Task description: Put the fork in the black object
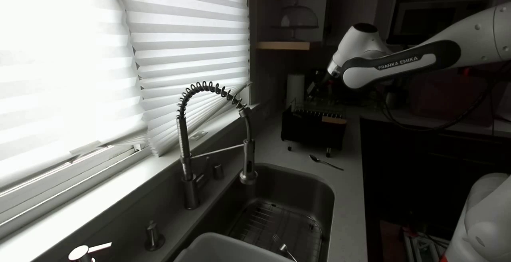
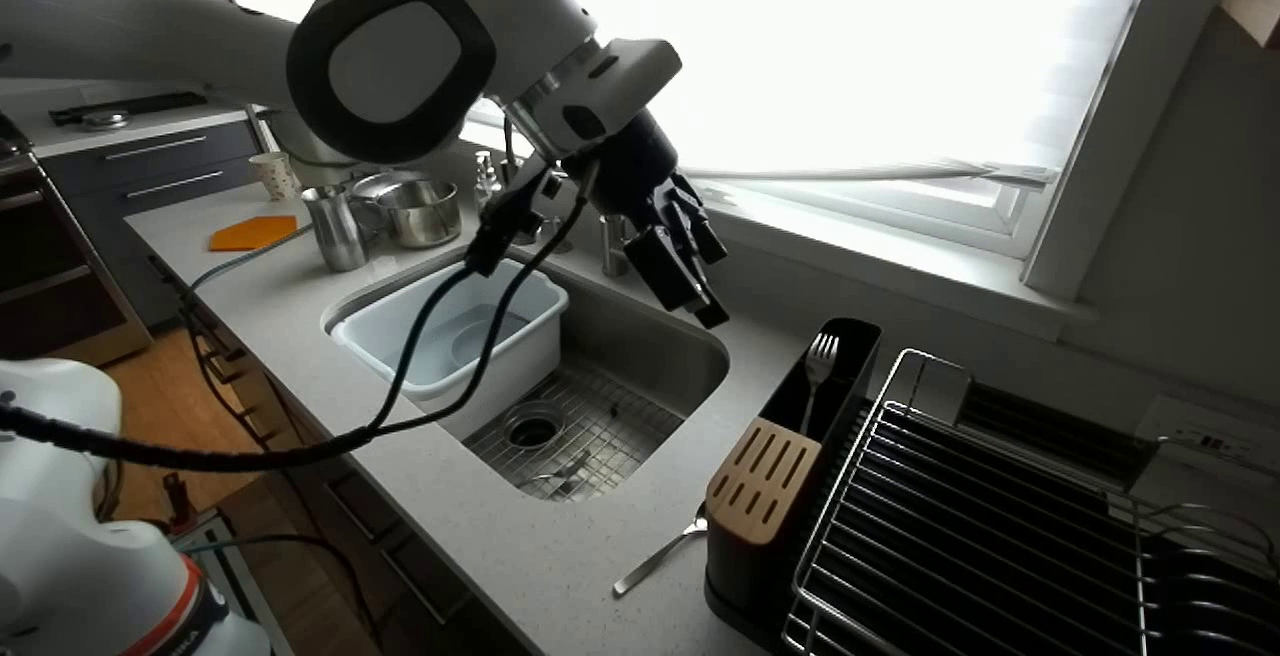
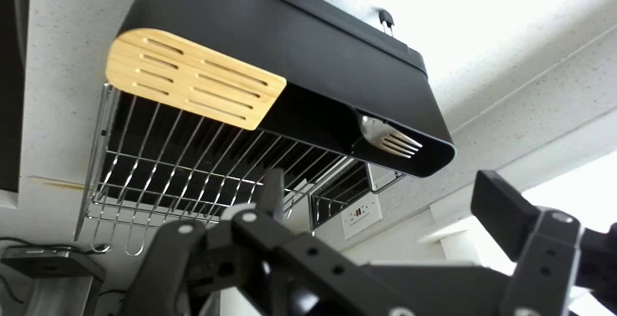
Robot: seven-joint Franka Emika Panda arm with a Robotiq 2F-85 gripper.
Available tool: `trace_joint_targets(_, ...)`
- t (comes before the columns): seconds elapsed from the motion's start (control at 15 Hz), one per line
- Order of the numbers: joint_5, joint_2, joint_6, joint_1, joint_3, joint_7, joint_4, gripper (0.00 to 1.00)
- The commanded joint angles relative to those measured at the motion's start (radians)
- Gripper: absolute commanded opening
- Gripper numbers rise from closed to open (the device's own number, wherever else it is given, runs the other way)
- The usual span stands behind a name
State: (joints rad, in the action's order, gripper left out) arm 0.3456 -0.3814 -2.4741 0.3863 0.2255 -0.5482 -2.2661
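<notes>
A silvery fork (image 3: 388, 135) rests tilted in the open end of the black holder (image 3: 299, 46), tines up, its handle hidden inside. An exterior view also shows this fork (image 2: 821, 360) in the black holder (image 2: 735, 576). Another fork (image 1: 283, 247) lies in the sink and also shows in an exterior view (image 2: 568, 468). My gripper (image 3: 385, 205) is open, with nothing between its fingers. In an exterior view the gripper (image 2: 700, 271) hangs in the air above the far sink edge, apart from the holder. In another exterior view it is dark and hard to make out.
A slotted wooden lid (image 3: 195, 77) covers part of the holder. A wire dish rack (image 2: 960, 496) stands beside it. A spoon (image 1: 325, 162) lies on the counter near the holder. A spring faucet (image 1: 183, 142) rises behind the sink (image 1: 333, 198), which holds a pale tub (image 2: 500, 366).
</notes>
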Motion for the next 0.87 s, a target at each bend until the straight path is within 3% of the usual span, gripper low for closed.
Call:
trace_joint_targets(0.0,-0.007,-0.033,0.100,0.040,-0.038,0.019,0.020,1.00)
trace_joint_targets(0.13,0.009,-0.046,0.104,0.061,-0.055,-0.022,0.021,1.00)
trace_joint_targets(0.8,-0.010,-0.047,0.087,0.053,-0.052,0.012,0.024,1.00)
